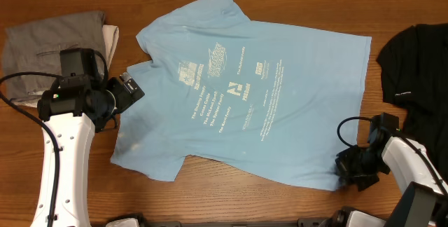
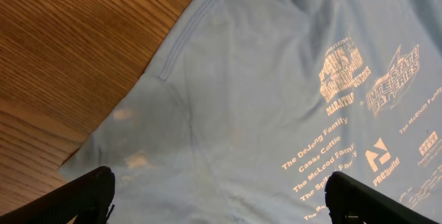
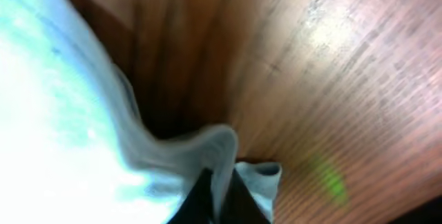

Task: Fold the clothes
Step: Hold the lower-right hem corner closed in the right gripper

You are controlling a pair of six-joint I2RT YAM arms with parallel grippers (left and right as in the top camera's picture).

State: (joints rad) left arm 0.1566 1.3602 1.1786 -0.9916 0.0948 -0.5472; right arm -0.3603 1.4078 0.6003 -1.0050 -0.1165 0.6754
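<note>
The clothes are one light blue T-shirt (image 1: 245, 87), spread flat on the wooden table with its white printed text facing up. My left gripper (image 1: 133, 92) hovers at the shirt's left edge, near a sleeve. In the left wrist view its two dark fingers (image 2: 86, 195) stand wide apart over the blue cloth (image 2: 242, 99) with nothing between them. My right gripper (image 1: 343, 168) is at the shirt's lower right corner. The right wrist view shows this gripper (image 3: 221, 200) shut on a raised fold of the shirt's edge (image 3: 224, 148).
A folded grey garment (image 1: 49, 45) with a white cloth (image 1: 110, 39) beside it lies at the back left. A black garment (image 1: 420, 66) lies at the right edge. Bare wood (image 3: 345, 58) shows right of the pinched corner.
</note>
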